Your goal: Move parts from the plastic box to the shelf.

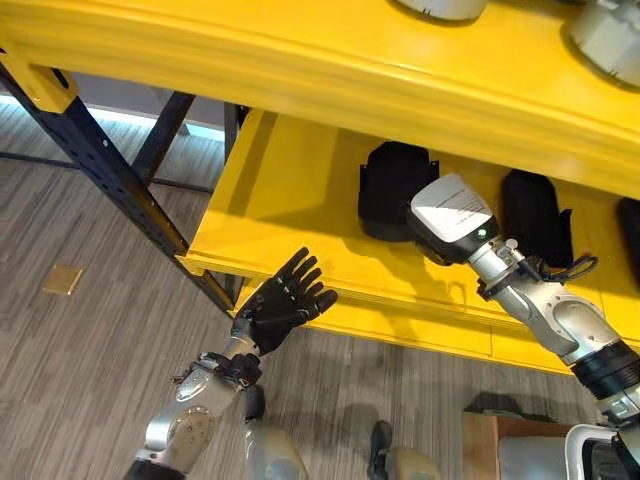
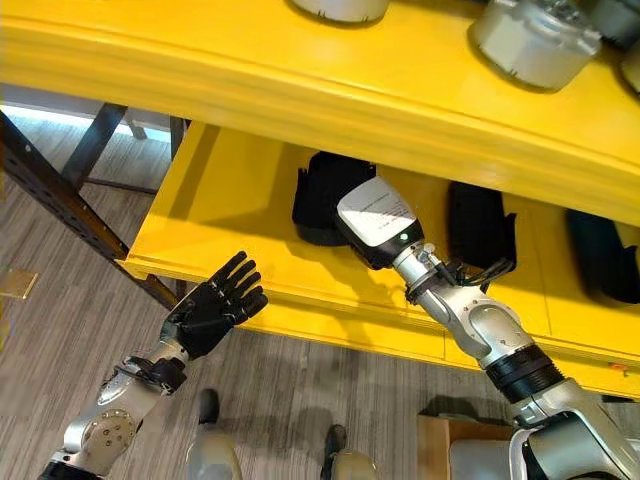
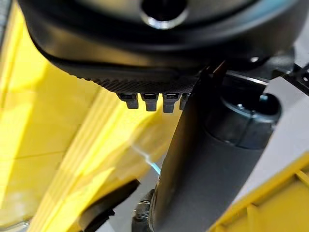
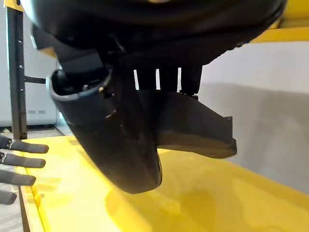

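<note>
Parts are what's going onto the yellow shelf (image 1: 290, 190), and one black part (image 4: 193, 128) sits right under the right hand (image 4: 120, 121) in the right wrist view, held above the lower shelf board. The fingers come down onto the top of it with the thumb hanging alongside. From the head views the right arm reaches in under the upper board, its wrist block covering the hand, right between two black parts: the held one (image 1: 392, 185) to its left, another (image 1: 535, 215) on the lower board to its right.

Left hand (image 1: 282, 305) is out in front of the shelf's front edge, fingers spread straight, holding nothing, not touching the shelf. Up on the top board there are a couple of grey round parts (image 2: 525, 40). Dark blue shelf frame (image 1: 110, 170) stands at the left, over the grey wood-look floor (image 1: 70, 400).
</note>
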### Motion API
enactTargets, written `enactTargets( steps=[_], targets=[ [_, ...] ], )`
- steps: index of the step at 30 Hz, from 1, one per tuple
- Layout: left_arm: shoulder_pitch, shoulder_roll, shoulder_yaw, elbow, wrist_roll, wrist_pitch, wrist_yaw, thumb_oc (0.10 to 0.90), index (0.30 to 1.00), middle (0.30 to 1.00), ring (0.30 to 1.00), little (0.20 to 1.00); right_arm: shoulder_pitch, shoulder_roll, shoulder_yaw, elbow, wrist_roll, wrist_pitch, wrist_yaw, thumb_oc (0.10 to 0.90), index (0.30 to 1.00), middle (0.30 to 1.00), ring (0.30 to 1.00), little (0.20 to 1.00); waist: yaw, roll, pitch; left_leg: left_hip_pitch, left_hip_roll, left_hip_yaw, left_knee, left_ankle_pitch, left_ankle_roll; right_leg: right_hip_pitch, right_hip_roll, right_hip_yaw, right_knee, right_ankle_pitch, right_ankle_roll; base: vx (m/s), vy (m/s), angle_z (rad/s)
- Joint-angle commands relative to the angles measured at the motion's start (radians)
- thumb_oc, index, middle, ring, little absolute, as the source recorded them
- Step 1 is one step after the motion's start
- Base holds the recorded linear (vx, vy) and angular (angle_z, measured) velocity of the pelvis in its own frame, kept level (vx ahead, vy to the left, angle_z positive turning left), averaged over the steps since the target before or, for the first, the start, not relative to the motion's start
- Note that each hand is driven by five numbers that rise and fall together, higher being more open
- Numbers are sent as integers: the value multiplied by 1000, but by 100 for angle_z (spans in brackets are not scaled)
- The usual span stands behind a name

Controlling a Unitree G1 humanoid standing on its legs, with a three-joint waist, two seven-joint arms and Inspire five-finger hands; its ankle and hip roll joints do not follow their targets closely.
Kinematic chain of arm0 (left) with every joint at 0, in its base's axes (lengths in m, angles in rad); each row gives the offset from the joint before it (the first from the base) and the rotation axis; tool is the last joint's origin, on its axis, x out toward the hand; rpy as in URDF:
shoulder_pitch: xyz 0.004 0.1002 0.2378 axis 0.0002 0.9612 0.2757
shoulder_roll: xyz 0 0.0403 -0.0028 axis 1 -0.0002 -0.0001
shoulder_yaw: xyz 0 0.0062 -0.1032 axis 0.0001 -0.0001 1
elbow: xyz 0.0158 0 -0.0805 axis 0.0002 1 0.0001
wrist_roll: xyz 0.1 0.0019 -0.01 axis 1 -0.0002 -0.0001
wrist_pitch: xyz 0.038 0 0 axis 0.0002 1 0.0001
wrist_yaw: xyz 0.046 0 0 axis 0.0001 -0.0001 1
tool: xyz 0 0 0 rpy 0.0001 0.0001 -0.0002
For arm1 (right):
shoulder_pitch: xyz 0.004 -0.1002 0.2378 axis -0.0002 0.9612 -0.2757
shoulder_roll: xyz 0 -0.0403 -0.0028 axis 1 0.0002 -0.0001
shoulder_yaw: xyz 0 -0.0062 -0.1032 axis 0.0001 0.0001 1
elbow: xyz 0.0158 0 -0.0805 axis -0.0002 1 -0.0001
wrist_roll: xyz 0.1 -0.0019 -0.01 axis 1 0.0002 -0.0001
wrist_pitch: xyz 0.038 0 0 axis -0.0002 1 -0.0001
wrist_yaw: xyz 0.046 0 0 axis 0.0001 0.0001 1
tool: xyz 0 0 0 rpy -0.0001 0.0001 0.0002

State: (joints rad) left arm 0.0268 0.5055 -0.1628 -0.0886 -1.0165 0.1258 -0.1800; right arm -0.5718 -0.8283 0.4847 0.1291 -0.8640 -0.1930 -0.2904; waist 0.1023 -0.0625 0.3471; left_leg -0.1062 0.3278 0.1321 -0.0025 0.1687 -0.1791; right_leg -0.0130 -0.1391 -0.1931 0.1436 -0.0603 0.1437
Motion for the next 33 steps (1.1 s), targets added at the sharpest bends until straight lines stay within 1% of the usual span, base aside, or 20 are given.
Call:
enactTargets(
  steps=[1,4,8,10,11,14,16,22,27,29,33],
  targets=[
    [-77,9,-20,-132,-42,-53,-34,900,1000,1000,1000,1000,-166,-28,-36,-90,-3,55,-115,400,300,300,300,300,2,17,-60,40,84,83,100,-91,10,-108,-76,-82,190,-63,3,-69,-25,1],
    [-93,19,-38,-133,-46,-68,-28,900,1000,1000,1000,1000,-219,-27,-12,-11,-11,70,-151,400,300,300,300,300,11,25,-29,1,83,70,129,-93,11,-153,-83,-85,247,-77,-1,-88,-35,0],
    [-110,22,-48,-133,-48,-77,-24,900,1000,1000,1000,1000,-266,-28,19,39,-45,70,-167,400,300,300,300,300,18,34,-4,-33,82,59,147,-91,11,-191,-88,-86,287,-87,-6,-76,-16,3],
    [-121,24,-54,-131,-51,-81,-20,900,1000,1000,1000,1000,-304,-38,50,76,-33,103,-175,400,300,300,300,300,21,41,13,-51,79,54,153,-89,12,-216,-93,-86,308,-94,-8,-116,4,1],
    [-134,22,-63,-126,-49,-94,-28,900,1000,1000,1000,1000,-335,-47,66,104,-34,127,-179,400,300,300,300,300,23,48,31,-71,77,50,161,-88,12,-242,-98,-84,332,-100,-9,-126,7,0],
    [-139,23,-68,-128,-55,-99,-24,900,1000,1000,1000,1000,-349,-57,72,118,-33,127,-183,400,300,300,300,300,21,52,39,-82,75,48,167,-88,12,-257,-102,-82,346,-105,-9,-72,8,0],
    [-149,25,-73,-123,-64,-103,-23,900,1000,1000,1000,1000,-368,-66,79,132,-20,139,-176,400,300,300,300,300,20,56,48,-93,74,48,172,-89,12,-272,-106,-81,358,-107,-10,-62,2,2],
    [-176,19,-98,-116,-69,-118,-20,900,1000,1000,1000,1000,-436,-80,121,212,0,158,-202,400,300,300,300,300,17,68,67,-112,70,49,174,-89,13,-306,-112,-72,376,-112,-10,-52,7,-1],
    [-189,14,-116,-106,-54,-139,-16,900,1000,1000,1000,1000,-494,-82,154,273,0,181,-208,400,300,300,300,300,18,80,76,-120,66,50,173,-89,13,-323,-117,-68,385,-114,-10,-23,8,-1],
    [-194,11,-124,-102,-46,-157,-17,900,1000,1000,1000,1000,-518,-83,171,306,9,188,-221,400,300,300,300,300,19,85,78,-121,64,49,172,-88,14,-325,-117,-68,387,-116,-11,0,0,0],
    [-206,17,-124,-96,-60,-174,-15,900,1000,1000,1000,1000,-567,-87,191,360,33,184,-242,400,300,300,300,300,21,92,81,-125,63,48,174,-89,14,-335,-123,-68,399,-119,-10,0,0,0]
  ],
)
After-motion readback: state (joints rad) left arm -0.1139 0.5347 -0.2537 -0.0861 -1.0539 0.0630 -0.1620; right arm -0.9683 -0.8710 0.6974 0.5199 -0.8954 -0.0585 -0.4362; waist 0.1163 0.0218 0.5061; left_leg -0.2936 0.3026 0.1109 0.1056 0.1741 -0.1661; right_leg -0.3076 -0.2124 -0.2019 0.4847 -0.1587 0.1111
